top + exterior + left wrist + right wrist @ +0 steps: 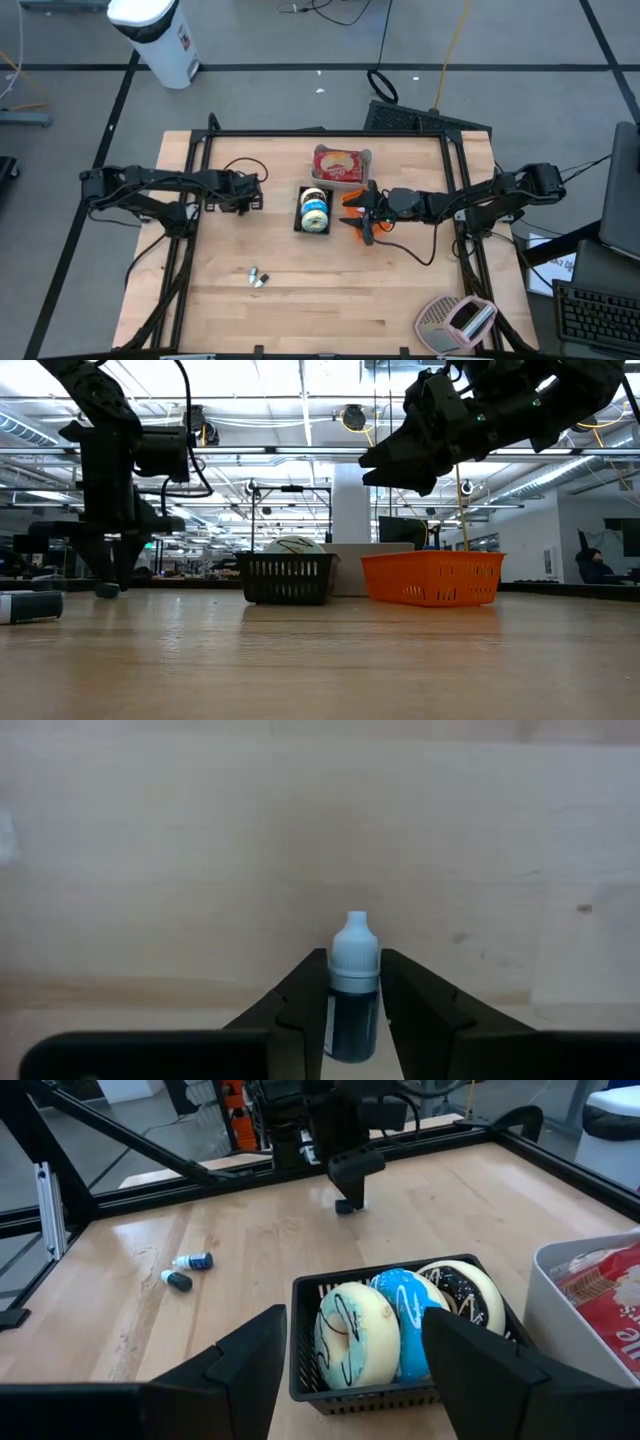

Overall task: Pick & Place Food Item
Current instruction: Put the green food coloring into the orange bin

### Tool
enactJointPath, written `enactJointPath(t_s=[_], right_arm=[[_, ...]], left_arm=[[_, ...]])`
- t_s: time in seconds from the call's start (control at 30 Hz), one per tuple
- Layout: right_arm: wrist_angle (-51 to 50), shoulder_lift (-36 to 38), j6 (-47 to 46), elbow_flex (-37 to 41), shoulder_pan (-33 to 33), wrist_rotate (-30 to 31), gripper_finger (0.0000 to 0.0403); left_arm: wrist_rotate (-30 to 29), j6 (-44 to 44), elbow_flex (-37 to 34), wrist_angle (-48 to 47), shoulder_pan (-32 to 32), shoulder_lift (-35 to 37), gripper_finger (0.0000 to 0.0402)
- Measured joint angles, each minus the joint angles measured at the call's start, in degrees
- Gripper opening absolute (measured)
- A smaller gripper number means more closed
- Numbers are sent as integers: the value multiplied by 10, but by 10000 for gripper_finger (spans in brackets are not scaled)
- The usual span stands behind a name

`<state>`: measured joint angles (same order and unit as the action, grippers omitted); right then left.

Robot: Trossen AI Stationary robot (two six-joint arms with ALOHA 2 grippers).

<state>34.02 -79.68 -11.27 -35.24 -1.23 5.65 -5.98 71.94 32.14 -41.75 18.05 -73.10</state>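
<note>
The tabletop point(300, 310) is pale butcher-block wood, framed along all four edges by a black metal rail. Near its middle stands a small black basket point(314, 210) holding three iced doughnuts on edge: one white, one blue, one dark with white. Just beyond it, toward the far edge, sits a pale tray point(342, 165) with a red-labelled packet inside. Right beside the black basket, on the right-hand side, is an orange basket point(432, 580), mostly covered from above. Toward the near edge, left of centre, two small dropper bottles point(256, 279) lie on their sides, close together. At the near right corner rests a pink-and-grey object point(455, 322) overhanging the edge.
</note>
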Motion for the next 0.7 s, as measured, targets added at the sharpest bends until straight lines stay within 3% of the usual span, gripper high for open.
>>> enactJointPath(t_s=[0.27, 0.5, 0.7], right_arm=[[0, 0, 0, 0, 0, -44, 224], [0, 0, 0, 0, 0, -44, 224], [0, 0, 0, 0, 0, -44, 224]], left_arm=[[14, 7, 0, 0, -24, -9, 93], [21, 38, 0, 1, -56, -16, 93], [-4, -40, 0, 45, -70, -23, 92]])
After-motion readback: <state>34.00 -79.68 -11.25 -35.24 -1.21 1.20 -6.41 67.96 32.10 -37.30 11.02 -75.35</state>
